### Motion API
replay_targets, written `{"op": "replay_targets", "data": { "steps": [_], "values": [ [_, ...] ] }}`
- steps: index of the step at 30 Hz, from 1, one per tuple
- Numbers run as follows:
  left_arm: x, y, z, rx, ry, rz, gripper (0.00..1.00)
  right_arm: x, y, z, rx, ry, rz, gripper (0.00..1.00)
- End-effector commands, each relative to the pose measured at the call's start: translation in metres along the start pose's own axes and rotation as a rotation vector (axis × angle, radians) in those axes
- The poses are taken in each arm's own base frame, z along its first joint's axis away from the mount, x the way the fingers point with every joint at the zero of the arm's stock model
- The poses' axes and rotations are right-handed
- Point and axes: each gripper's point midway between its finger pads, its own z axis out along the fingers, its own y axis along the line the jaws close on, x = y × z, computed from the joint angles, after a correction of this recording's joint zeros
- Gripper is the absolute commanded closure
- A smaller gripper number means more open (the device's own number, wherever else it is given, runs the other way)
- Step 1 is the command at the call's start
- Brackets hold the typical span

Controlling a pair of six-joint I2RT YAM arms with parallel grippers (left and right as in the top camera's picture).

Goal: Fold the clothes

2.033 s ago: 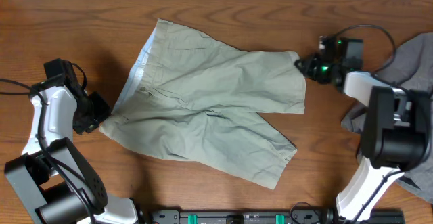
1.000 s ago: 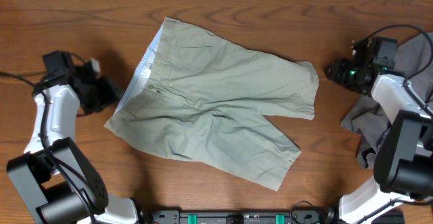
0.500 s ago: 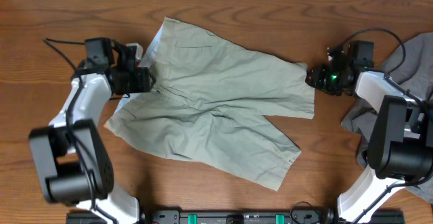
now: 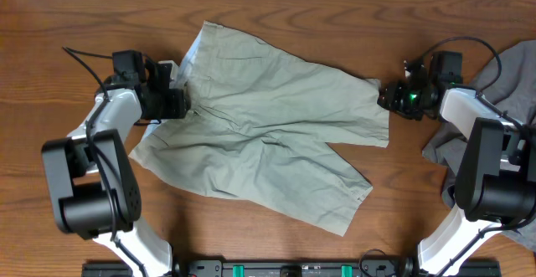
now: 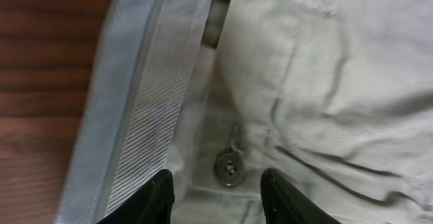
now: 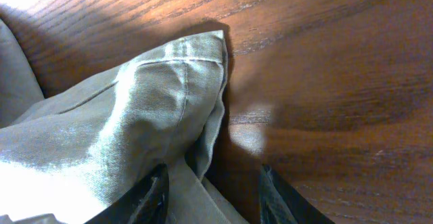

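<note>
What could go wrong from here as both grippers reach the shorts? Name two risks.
1. The left gripper straddles the button beside the turned-out lining; it may pinch one layer only, dragging the shorts askew.
2. The right gripper sits at the very hem corner; a shallow grip could slip off.

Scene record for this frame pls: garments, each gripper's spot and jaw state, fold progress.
shorts: khaki-green, spread out on the table, waistband toward the left arm
grey garment: bunched at the table's right edge, partly under the right arm
left gripper: at the waistband, jaws open either side of the button
right gripper: at the upper leg's hem corner, jaws open over the fabric
fold progress: no fold visible yet
</note>
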Motion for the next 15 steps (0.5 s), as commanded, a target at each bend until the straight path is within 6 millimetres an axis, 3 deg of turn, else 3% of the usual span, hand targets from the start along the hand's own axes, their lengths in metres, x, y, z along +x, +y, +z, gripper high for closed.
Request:
{"op": "replay_targets", "data": {
  "steps": [1, 4, 5, 7, 10, 15],
  "values": [
    [0.007, 0.007, 0.015, 0.001, 0.04, -0.003, 0.56, 0.012, -0.005, 0.01, 0.014, 0.043, 0.001, 0.59],
    [0.008, 0.007, 0.019, 0.005, 0.045, -0.007, 0.62, 0.012, -0.005, 0.01, 0.014, 0.045, 0.001, 0.59],
    [0.008, 0.007, 0.018, 0.005, 0.043, -0.006, 0.69, 0.012, -0.005, 0.01, 0.014, 0.045, 0.001, 0.6],
    [0.004, 0.005, 0.015, 0.011, 0.03, -0.002, 0.94, 0.013, -0.005, 0.009, 0.015, 0.047, 0.003, 0.6],
    [-0.007, 0.0, 0.002, 0.015, -0.011, 0.005, 0.94, 0.013, -0.005, 0.009, 0.016, 0.05, 0.004, 0.59],
    [-0.039, -0.003, -0.044, -0.055, -0.141, 0.006, 0.94, 0.013, -0.005, 0.009, 0.016, 0.049, 0.003, 0.59]
  ]
}}
